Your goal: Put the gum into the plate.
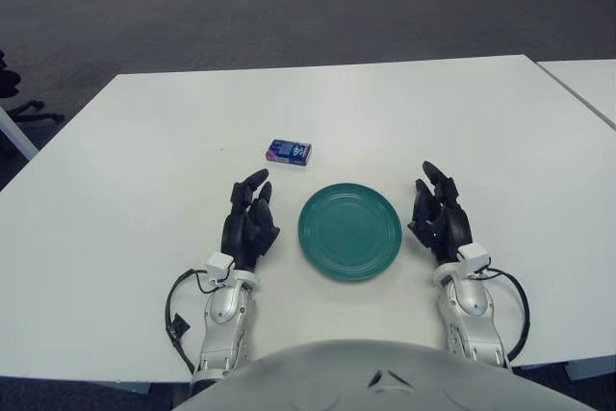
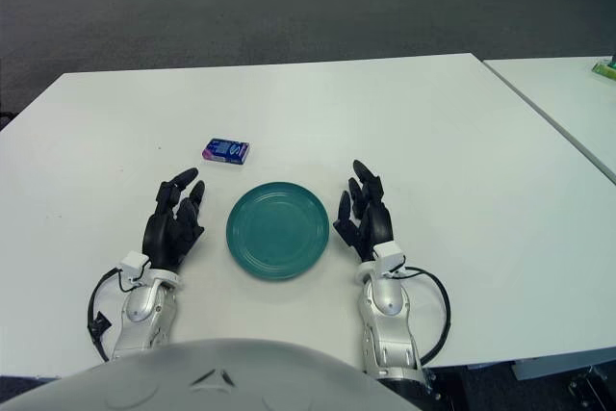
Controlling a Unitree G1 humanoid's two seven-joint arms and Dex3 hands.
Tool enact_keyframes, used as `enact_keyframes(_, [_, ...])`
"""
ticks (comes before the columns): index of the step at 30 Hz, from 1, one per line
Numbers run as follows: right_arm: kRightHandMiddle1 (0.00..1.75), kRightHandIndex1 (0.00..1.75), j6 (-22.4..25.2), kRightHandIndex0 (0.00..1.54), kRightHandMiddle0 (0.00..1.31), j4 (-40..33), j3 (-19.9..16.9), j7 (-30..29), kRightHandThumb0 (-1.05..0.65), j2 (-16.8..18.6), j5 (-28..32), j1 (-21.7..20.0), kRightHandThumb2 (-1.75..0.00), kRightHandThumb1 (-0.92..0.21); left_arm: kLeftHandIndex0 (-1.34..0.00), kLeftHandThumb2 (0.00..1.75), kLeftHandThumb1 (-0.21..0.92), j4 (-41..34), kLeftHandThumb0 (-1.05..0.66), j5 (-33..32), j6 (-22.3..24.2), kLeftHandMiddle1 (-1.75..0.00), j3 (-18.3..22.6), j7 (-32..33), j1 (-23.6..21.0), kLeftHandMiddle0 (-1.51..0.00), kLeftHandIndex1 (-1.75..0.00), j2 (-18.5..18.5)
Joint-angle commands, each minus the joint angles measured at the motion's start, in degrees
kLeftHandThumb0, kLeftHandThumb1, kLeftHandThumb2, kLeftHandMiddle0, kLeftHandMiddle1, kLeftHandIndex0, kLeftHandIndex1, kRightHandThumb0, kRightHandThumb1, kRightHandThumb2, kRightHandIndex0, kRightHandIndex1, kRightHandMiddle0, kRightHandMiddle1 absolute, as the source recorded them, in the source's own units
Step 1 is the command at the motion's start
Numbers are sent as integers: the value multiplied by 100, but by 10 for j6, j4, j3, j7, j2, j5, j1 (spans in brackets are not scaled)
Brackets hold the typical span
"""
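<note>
1. I had both hands low over the white table [image 1: 462,113], palms facing each other, forearms running back toward the robot's body at the near edge.
2. Left hand [image 1: 249,221] sat just left of the teal plate [image 1: 349,231]. Fingers were loosely extended & pointing far/slightly right, a bit spread, nothing in them.
3. Right hand [image 1: 438,214] sat just right of the plate, roughly mirroring the left. Fingers were relaxed & apart, pointing far, holding nothing.
4. Neither hand touched the plate; small gap of bare table on each side. Couldn't tell if the hands were actually resting on the tabletop.
5. Gum [image 1: 288,151] was a small blue pack lying flat on the table, on the far side of the plate & a little to its left, near it but not touching. It lay just beyond the left hand's fingertips, clear gap between.
6. Plate was upright, w/ nothing in it, centred between the two hands near the robot.
7. Black cables looped off both wrists at the near table edge.
</note>
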Motion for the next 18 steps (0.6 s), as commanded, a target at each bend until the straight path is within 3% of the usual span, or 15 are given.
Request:
enact_keyframes(1, [43, 0, 54, 19, 0, 48, -2, -4, -67, 1, 1, 22, -93, -92, -4, 78, 92, -32, -79, 53, 20, 0, -4, 34, -67, -38, -99, -1])
enact_keyframes(5, [42, 0, 49, 19, 0, 55, -1, -4, -67, 0, -1, 17, -93, -92, -2, 77, 92, -50, -76, 101, 40, 0, -5, 47, -110, -37, -99, 18])
enact_keyframes(10, [42, 0, 42, 19, 0, 63, -1, -6, -67, -2, -3, 13, -93, -92, 0, 76, 92, -44, -78, 235, 10, 0, -7, 70, -170, -37, -92, 103])
enact_keyframes(12, [43, 1, 41, 20, 0, 66, -2, -8, -67, -1, -3, 11, -92, -92, 0, 75, 92, -27, -83, 300, -8, -1, -7, 84, -211, -39, -90, 156])
enact_keyframes(15, [47, 2, 40, 23, 0, 70, -2, -11, -69, 1, -5, 9, -92, -92, 0, 70, 92, 23, -89, 374, -18, -2, -20, 79, -277, -41, -92, 232])
enact_keyframes(18, [50, 3, 38, 25, 0, 73, 1, -11, -71, 2, -7, 9, -91, -92, 0, 64, 92, 80, -92, 413, -17, -2, -41, 70, -336, -41, -95, 271])
